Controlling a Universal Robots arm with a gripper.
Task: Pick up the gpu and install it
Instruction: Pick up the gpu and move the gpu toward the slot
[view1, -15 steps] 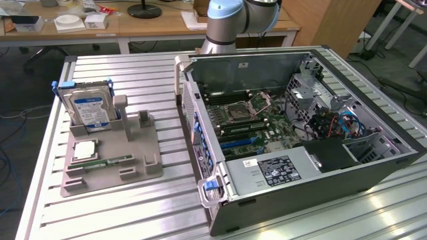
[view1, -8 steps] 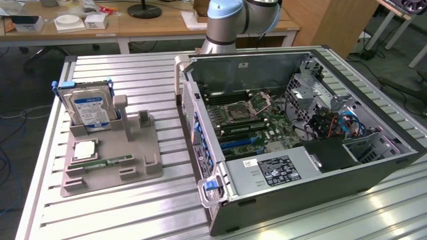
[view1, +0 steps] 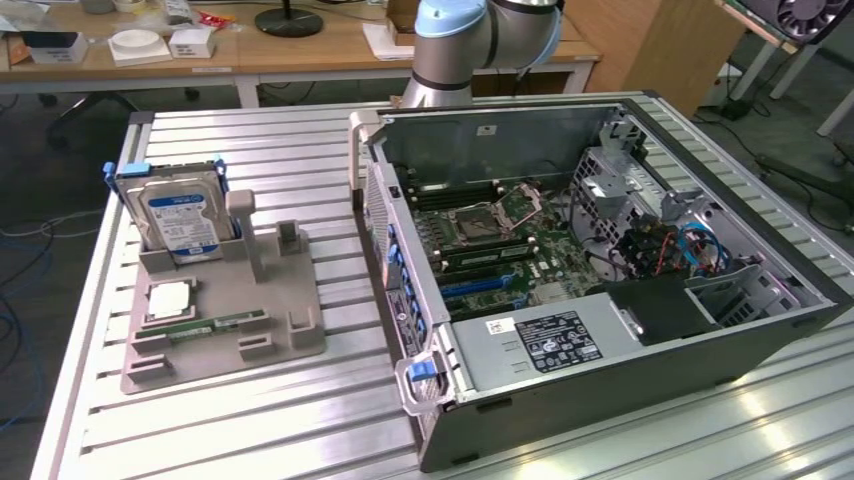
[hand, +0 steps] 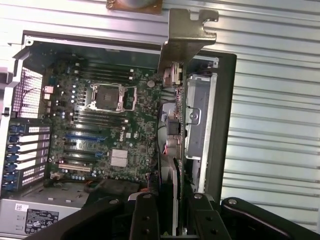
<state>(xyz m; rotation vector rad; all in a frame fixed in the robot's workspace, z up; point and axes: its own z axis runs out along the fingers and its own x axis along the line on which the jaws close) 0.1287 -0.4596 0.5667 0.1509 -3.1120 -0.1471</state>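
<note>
Jaws clamped on the gpu (hand: 172, 130), card edge-on, metal bracket at the far end, above the open PC case (view1: 641, 370). Case lies on a ribbed aluminium bench (view1: 267, 420), grey parts holder (view1: 220, 345) beside it. Wooden desks (view1: 267, 55) behind.

Exterior cam: elevated, oblique, mid-range over table (view1: 267, 420). Wrist cam: high up, facing straight down. Shared: open PC case (view1: 667, 375), motherboard (hand: 135, 125).
</note>
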